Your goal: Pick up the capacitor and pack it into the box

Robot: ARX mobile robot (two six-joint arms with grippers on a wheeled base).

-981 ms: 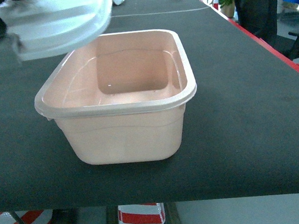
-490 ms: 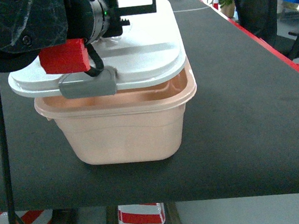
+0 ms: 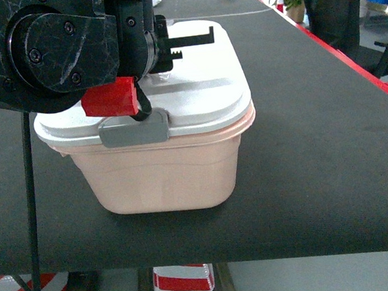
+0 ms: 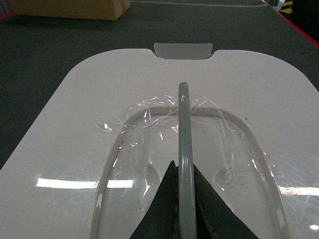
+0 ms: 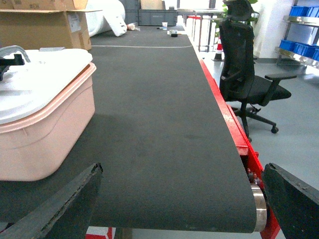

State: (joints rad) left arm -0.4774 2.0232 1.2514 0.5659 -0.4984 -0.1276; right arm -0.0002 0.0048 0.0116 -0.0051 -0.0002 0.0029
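Stretching into the distance, the dark belt table carries the pink box near its front edge, the white lid resting on the rim. The left gripper pinches the lid's grey handle. The right gripper hangs spread wide beside the box, holding nothing.
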